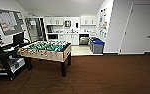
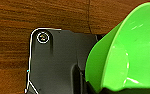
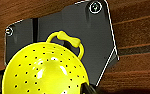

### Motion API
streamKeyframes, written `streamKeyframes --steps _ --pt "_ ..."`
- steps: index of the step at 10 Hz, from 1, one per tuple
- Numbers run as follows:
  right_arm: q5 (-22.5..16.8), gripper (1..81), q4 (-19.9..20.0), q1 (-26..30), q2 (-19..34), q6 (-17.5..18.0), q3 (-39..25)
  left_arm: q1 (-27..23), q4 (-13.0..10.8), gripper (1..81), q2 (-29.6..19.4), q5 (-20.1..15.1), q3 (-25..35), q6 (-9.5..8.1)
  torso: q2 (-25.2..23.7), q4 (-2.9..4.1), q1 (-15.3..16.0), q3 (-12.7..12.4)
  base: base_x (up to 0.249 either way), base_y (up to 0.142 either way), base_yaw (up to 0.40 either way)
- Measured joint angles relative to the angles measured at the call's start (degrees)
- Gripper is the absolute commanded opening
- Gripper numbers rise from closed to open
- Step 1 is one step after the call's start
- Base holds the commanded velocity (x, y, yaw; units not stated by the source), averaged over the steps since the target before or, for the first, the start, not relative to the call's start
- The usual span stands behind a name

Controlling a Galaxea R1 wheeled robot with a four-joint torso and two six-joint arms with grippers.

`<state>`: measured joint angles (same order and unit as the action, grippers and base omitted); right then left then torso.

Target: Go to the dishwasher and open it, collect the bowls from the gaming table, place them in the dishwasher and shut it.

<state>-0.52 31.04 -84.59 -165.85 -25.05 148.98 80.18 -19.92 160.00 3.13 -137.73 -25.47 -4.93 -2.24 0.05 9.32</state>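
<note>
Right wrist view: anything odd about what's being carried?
Yes. The thing at the right wrist is a yellow colander with holes and a loop handle, not a plain bowl. At the left wrist is a plain green bowl.

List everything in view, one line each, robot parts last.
green bowl: one, bright green, close to the left wrist camera
colander: one, yellow, perforated, looped handle, close to the right wrist camera
foosball table: one, green field, wood sides, left of centre
dishwasher: one, steel front, under the far kitchen counter
bins: grey with blue lids, right of kitchen
noticeboard: one, left wall
door: one, white, right
floor: dark wood
</note>
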Motion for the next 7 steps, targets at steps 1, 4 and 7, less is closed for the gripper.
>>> streamKeyframes --steps 1,4,7 --pt "0.1 1.0 0.0 0.0 -0.1 0.0 0.0 -0.1 0.0 1.0 -0.2 -0.1 0.0 0.04 0.0 0.00 0.0 0.0 0.156 -0.080 0.000" --pt "-0.1 1.0 0.0 0.0 -0.4 0.0 -0.1 0.4 0.0 1.0 -0.2 -0.1 0.0 0.02 0.0 0.00 0.0 0.0 0.157 -0.080 0.000" --pt "-0.1 1.0 0.0 0.1 -0.4 0.0 0.0 0.3 0.0 1.0 -0.2 -0.1 0.0 0.02 0.0 0.00 0.0 0.0 0.157 -0.078 0.000"
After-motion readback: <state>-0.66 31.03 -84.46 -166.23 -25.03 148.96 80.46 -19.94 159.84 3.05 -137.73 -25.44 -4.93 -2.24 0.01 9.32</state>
